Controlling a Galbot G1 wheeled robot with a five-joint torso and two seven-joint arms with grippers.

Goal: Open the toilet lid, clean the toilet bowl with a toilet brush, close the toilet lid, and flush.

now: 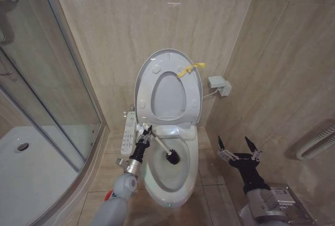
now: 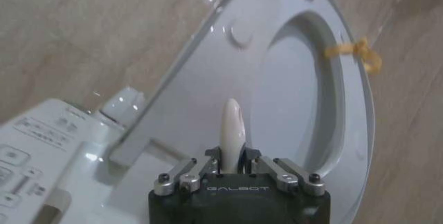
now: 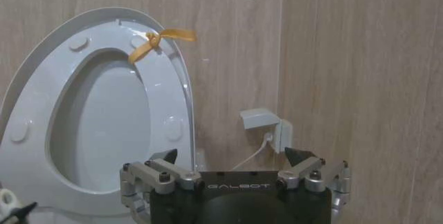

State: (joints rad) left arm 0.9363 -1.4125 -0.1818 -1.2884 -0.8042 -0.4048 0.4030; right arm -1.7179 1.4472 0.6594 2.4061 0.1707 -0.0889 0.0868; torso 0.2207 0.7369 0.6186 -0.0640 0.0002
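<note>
Beige glossy wall tile behind. Toilet brush (image 1: 166,152): thin white stick clamped in left gripper (image 1: 146,132), dark head below it inside oval ceramic toilet bowl (image 1: 191,169). Toilet lid (image 1: 155,64) upright above. Right gripper (image 1: 239,148) spread wide, holding nothing, beside bowl.

"GALBOT" in pale raised letters reads on the black housing of the left gripper (image 2: 233,168) in the left wrist view — the same word stands on the black housing of the right gripper (image 3: 234,157) in the right wrist view. White side control panel (image 2: 28,151) beside the toilet carries small printed button labels — too fine to read.
</note>
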